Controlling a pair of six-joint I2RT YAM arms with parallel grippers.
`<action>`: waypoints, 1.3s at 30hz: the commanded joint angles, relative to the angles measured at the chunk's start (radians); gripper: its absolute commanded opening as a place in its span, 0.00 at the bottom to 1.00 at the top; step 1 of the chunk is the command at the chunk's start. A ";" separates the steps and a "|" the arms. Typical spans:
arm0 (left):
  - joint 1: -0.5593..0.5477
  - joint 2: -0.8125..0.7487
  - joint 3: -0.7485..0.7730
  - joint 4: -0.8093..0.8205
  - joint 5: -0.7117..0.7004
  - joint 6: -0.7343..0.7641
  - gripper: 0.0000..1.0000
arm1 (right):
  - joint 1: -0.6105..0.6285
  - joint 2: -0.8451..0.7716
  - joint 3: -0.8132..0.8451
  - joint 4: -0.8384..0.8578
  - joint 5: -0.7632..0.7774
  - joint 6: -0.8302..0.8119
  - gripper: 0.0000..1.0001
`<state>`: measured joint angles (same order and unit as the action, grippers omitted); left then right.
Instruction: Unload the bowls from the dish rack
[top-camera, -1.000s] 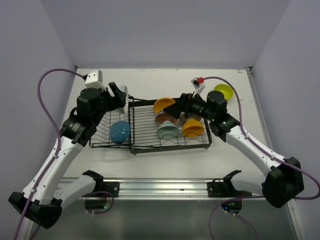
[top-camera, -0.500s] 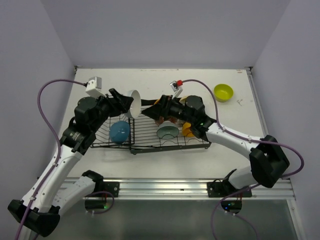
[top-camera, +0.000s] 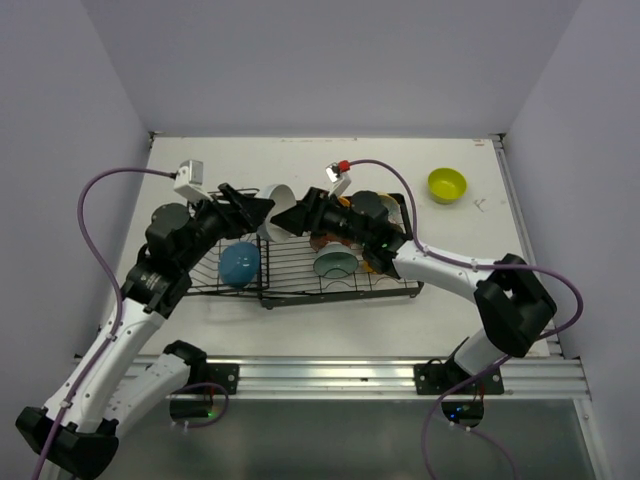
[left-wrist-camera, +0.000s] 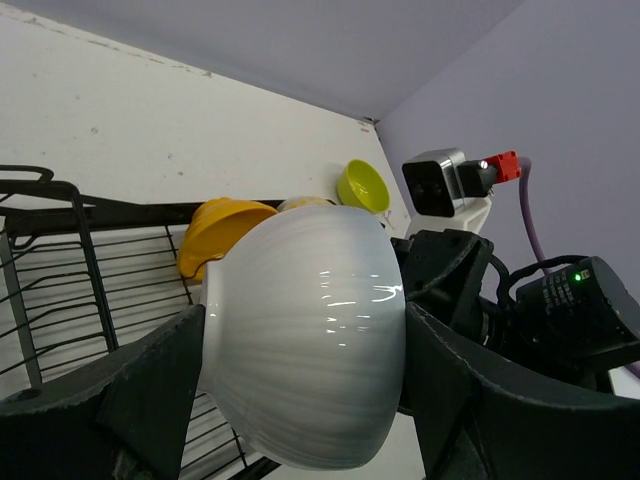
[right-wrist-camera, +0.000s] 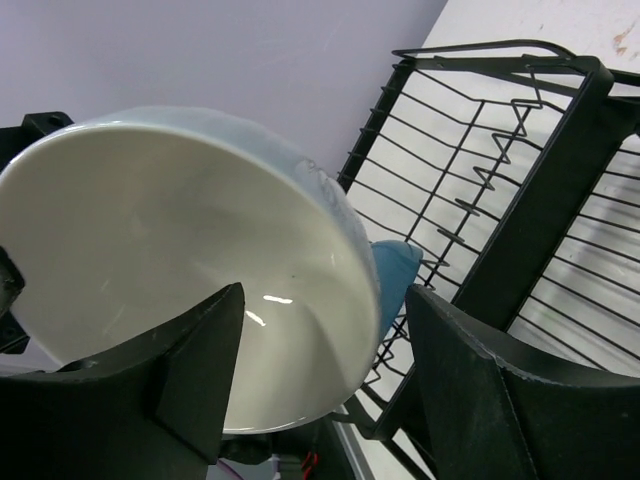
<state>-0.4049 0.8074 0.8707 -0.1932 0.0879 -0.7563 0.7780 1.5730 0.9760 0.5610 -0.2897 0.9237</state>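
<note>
The left claw (top-camera: 262, 212) is gripping the white bowl (top-camera: 280, 205) by its outside. In the left wrist view, one finger is pressing against each flank. It is holding the bowl in the air above the divider and the left end of the right section of the dish rack (top-camera: 300, 280), just left of centre in the overhead view, with its mouth facing right. The right claw (top-camera: 295, 216) is reaching in from the right toward that mouth. In its own wrist view its fingers (right-wrist-camera: 200, 370) are straddling the bowl's lower rim, and I cannot tell whether they are pinching it yet.

This is looking like a hand-over of one bowl from arm to arm. Next, the right claw is going to need a firm hold on the rim before the left one lets go. Then comes a carry to the bare bench (top-camera: 300, 160), perhaps beside the yellow-green bowl (top-camera: 447, 183) at upper right. A blue bowl (top-camera: 240, 264) and a pale teal bowl (top-camera: 336, 263) are sitting in the rack, waiting their turn.
</note>
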 joint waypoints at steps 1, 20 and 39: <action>0.008 -0.028 0.007 0.126 0.029 -0.031 0.15 | 0.003 -0.016 0.036 0.036 0.052 -0.012 0.68; 0.008 0.047 0.069 -0.018 -0.045 0.175 1.00 | -0.011 -0.071 0.139 -0.206 0.096 -0.091 0.00; 0.006 0.062 0.090 -0.086 -0.396 0.508 1.00 | -0.650 -0.237 0.282 -0.872 0.121 -0.425 0.00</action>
<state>-0.4004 0.8791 1.0012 -0.3149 -0.2523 -0.3103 0.2337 1.4151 1.2030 -0.1879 -0.1886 0.5964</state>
